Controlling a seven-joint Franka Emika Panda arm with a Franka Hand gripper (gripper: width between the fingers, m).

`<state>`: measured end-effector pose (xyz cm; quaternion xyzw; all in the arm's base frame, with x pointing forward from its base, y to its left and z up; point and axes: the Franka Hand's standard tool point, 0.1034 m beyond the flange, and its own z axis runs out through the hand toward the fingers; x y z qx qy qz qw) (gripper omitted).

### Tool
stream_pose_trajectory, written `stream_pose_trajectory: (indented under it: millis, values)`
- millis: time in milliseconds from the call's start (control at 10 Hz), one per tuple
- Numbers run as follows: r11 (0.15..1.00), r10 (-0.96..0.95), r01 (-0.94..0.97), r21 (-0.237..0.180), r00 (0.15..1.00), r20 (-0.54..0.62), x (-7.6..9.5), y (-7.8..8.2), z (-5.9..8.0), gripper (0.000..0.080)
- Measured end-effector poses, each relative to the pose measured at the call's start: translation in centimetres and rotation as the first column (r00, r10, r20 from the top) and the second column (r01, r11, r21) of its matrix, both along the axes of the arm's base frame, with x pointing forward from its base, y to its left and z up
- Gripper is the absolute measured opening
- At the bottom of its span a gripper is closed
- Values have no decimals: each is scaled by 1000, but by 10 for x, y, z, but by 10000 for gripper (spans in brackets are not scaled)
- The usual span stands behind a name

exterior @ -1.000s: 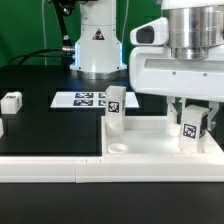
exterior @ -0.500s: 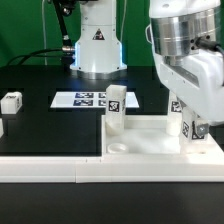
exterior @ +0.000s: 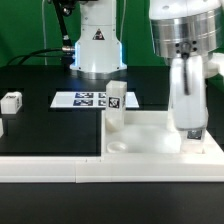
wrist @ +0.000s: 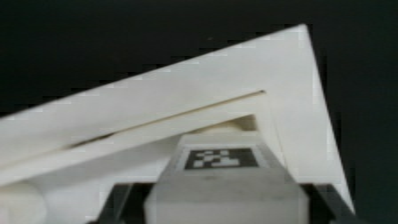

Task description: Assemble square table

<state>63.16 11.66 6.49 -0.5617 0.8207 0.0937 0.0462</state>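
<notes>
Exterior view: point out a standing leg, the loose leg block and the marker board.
standing leg [exterior: 116, 116]: exterior view, lower front face.
loose leg block [exterior: 11, 101]: exterior view, front face.
marker board [exterior: 86, 99]: exterior view, middle tags.

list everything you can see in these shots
table top: one, white, on the exterior view's right
upright legs: two, white, tagged, standing in the top's far corners
held leg: one, white, tagged, between the jaws over the top
loose leg block: one, white, on the exterior view's left; another white piece is cut off at that edge
marker board: one, white, flat behind the top
border rail: one, white, along the front
table: one, black
arm: one, white, jaws closed on the held leg
</notes>
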Motion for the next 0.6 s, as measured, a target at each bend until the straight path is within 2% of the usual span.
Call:
stream_pose_trajectory:
  millis: [200, 600]
  values:
    - [995, -102, 102, -11, 995, -11, 1, -3, 1, 294]
    - [997, -67, 67, -32, 998, 7, 0, -2, 1, 298]
